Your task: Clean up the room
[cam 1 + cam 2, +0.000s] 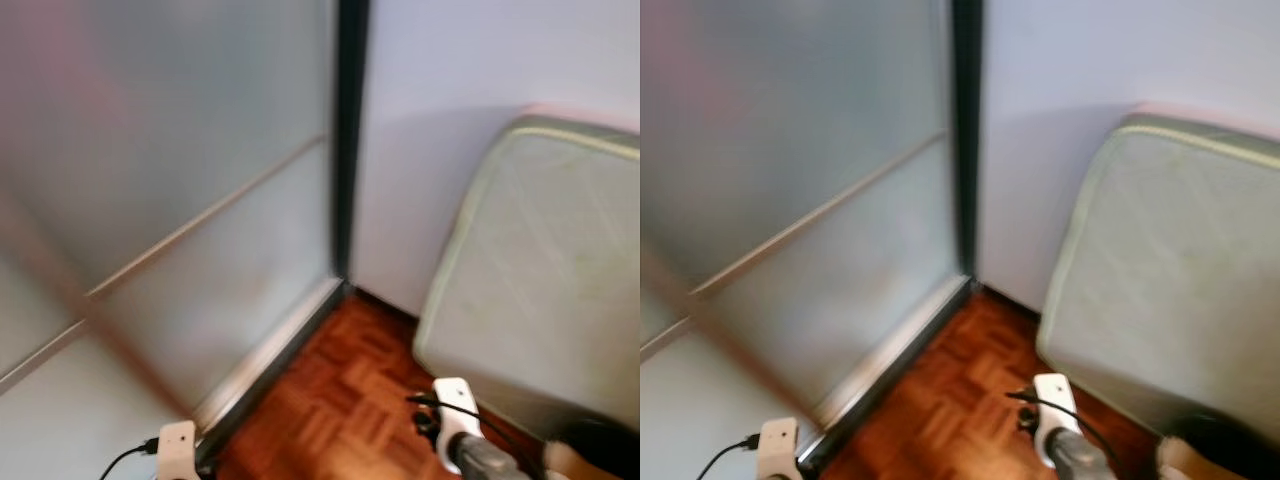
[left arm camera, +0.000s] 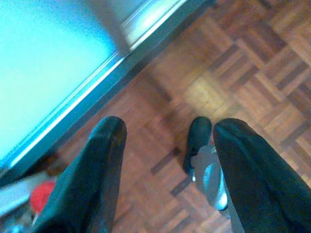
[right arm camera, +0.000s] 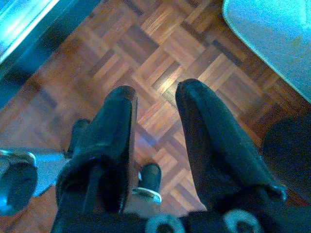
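My left gripper (image 2: 172, 127) hangs open over the parquet floor (image 2: 252, 73), nothing between its fingers. Beyond it I make out a black and silver part, perhaps of my own body (image 2: 206, 165), and a small red object (image 2: 41, 195) near the door track. Over the same parquet my right gripper (image 3: 158, 91) also stands open and holds nothing. A pale green cushion or mattress (image 1: 540, 280) leans against the wall at the right. Both wrists (image 1: 178, 447) (image 1: 458, 415) show low in the blurred eye views.
A frosted glass sliding door (image 1: 170, 180) with a dark frame (image 1: 345, 140) fills the left, its floor track (image 1: 270, 365) running to the corner. The white wall (image 1: 440, 120) stands ahead. A dark round object (image 1: 600, 445) lies at the lower right, by the cushion.
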Tool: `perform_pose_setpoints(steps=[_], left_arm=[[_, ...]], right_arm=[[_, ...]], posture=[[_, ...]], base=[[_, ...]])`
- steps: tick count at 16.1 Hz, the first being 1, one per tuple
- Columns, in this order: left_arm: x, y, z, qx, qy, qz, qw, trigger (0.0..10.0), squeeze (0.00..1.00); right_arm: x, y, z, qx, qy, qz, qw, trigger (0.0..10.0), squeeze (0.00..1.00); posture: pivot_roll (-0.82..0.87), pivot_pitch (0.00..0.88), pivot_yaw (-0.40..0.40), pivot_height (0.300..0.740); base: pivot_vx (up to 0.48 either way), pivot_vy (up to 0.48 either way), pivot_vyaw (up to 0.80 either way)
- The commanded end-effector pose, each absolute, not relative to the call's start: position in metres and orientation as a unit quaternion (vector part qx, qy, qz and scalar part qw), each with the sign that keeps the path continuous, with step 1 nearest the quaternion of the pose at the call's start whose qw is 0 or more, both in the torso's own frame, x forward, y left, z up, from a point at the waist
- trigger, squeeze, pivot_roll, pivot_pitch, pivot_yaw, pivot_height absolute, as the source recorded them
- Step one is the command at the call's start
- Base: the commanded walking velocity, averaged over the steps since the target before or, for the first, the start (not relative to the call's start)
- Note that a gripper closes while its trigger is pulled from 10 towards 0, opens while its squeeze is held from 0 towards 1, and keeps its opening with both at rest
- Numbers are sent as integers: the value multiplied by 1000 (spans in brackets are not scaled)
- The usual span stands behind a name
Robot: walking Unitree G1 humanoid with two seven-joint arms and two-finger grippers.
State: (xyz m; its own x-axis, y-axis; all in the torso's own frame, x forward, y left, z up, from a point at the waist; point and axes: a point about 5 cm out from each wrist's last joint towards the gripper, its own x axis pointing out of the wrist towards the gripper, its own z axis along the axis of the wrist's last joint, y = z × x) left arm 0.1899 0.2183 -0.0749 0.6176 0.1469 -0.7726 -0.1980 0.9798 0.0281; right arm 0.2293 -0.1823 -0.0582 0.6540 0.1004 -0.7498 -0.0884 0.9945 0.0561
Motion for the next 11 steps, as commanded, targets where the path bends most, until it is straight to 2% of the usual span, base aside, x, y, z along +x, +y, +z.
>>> perform_pose_setpoints(steps=[1,5,11], left_arm=[[183,220,-78,-31,440,102,892,10000,0],[183,220,-78,-29,440,100,892,10000,0],[182,221,-78,-26,441,98,892,10000,0]], right_arm=[[227,-182,-60,10,417,51,908,10000,0],[226,-182,-60,11,417,46,908,10000,0],[225,-182,-61,23,417,29,908,10000,0]], posture=[[3,51,-4,740],[1,55,0,740],[-1,54,5,740]], base=[[0,0,800],[0,0,772],[0,0,0]])
